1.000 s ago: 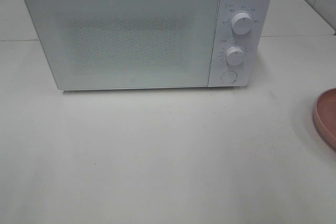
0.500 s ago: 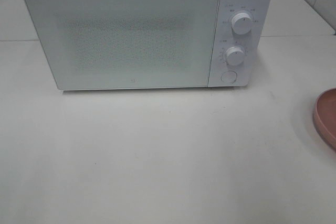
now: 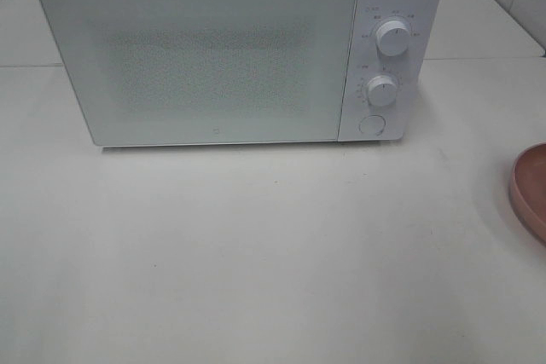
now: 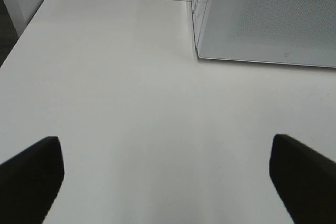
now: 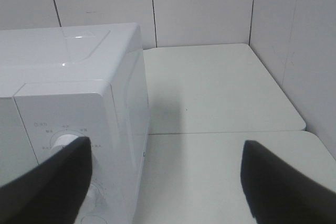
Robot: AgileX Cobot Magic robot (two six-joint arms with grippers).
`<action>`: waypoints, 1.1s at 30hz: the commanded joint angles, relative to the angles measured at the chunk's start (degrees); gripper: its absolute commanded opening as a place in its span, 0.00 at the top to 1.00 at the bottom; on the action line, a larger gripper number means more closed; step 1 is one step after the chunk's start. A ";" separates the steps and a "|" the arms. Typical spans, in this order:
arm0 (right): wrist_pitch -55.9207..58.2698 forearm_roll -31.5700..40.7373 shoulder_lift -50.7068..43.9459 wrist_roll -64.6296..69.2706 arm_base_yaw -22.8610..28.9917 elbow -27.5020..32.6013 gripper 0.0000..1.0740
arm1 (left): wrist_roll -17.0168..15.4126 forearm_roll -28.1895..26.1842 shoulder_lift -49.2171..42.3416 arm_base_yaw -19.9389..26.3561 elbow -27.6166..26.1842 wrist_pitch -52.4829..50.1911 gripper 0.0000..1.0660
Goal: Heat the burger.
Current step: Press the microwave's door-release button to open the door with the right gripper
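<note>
The burger is nowhere in view; the boxy white microwave (image 3: 222, 57), upper centre, stands shut. Both the left claw (image 4: 165, 145) and right claw (image 5: 165, 145) gape empty. Likely next: open its door.

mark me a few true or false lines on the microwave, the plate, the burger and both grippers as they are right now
1. The microwave door is shut. True.
2. A pink plate is cut off by the right edge of the high view. True.
3. The burger sits on the table in front of the microwave. False: no burger shows in any view.
4. The left gripper holds the pink plate. False: it is open and empty, over bare table.
5. The right gripper is shut. False: it is open with nothing in it.
6. The microwave has an upper knob, a lower knob and a round button beneath. True.
</note>
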 commanded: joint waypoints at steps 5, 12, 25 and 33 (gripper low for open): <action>-7.51 0.00 4.01 -5.21 -0.11 2.98 0.29 | 0.00 -0.34 -1.32 -0.17 0.00 0.17 0.05; -10.31 0.40 6.88 -5.67 -0.11 3.32 0.29 | 0.00 -0.34 -1.32 -0.17 0.00 0.17 0.05; -11.86 9.40 7.10 -14.67 10.77 3.90 0.29 | 0.00 -0.34 -1.32 -0.17 0.00 0.17 0.05; -12.26 15.13 7.10 -19.19 15.30 3.90 0.29 | 0.00 -0.34 -1.32 -0.17 0.00 0.17 0.05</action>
